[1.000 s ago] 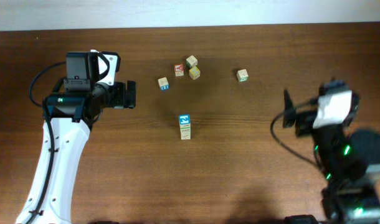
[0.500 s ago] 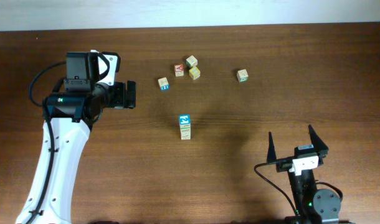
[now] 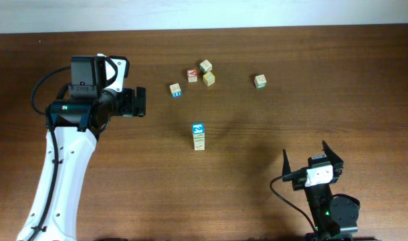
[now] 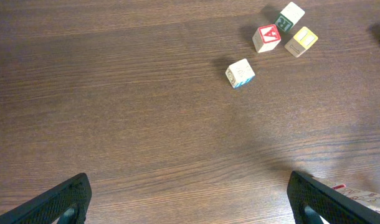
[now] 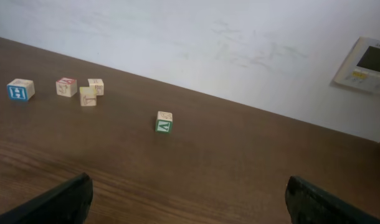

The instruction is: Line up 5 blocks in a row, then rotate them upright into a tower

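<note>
My main worry is the tight group among the blocks [image 3: 205,65] on the far side. The red block [image 3: 192,75] has two neighbours just beside it, and against cubes this small I judge that jaws this wide would shove the neighbours or flick the target out of the pinch instead of turning it. The stack [image 3: 198,134] at mid-table, with a blue-topped cube on top, could split or tip if I catch it off-centre. The right gripper [image 3: 304,148] sits at the near right, well apart from everything, and a long reach from there risks sweeping the lone block [image 3: 259,81] at the far right. The left gripper [image 3: 140,102] is at the far left, pointing right toward the blue block [image 3: 175,89]. Both grippers are spread fully and hold nothing. The blocks are tiny pale-wood cubes with printed faces framed in red, blue or green. They are scattered across the far middle of the table [image 3: 90,201], and I see no line of five. They look light, so I expect them to skid on the smooth wood under any sideways nudge.
</note>
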Tool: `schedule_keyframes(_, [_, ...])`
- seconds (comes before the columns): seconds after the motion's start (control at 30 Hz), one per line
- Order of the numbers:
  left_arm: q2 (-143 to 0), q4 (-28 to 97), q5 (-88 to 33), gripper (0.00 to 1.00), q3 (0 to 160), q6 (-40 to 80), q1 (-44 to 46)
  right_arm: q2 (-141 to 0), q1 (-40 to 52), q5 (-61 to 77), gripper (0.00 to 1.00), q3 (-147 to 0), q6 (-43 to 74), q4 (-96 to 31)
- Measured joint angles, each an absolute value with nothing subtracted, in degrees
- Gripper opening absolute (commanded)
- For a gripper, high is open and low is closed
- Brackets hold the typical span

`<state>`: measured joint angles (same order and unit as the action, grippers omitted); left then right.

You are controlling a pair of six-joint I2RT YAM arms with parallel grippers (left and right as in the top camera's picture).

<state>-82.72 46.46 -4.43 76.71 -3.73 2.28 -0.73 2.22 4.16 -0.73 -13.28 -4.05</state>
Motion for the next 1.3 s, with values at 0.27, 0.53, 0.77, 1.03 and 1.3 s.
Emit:
schedule_keyframes(0.27, [-82.72, 46.46, -4.43, 0.99, 76.71, -3.73, 2.28, -0.73, 2.22, 4.16, 0.98, -0.73, -13.26, -4.08])
schedule_keyframes(0.53, [-82.72, 46.46, -4.43, 0.99, 76.71, -3.73, 2.28, -0.73, 2.22, 4.16, 0.98, -0.73, -13.28, -4.08])
schedule_keyframes(0.77, [-82.72, 46.46, -4.43, 0.99, 76.71, -3.73, 2.28, -0.73, 2.22, 4.16, 0.98, -0.73, -13.23, -4.05])
schedule_keyframes(1.03, [-81.03, 40.93, -4.4, 0.99, 75.44, -6.85, 2.26, -0.73, 2.22, 4.16, 0.98, -0.73, -13.23, -4.08])
schedule_keyframes(1.3, [-61.08, 14.94, -4.21, 0.99, 51.83, -13.56, 0.36, -0.73, 2.22, 4.16, 0.98, -0.73, -13.23, -4.05])
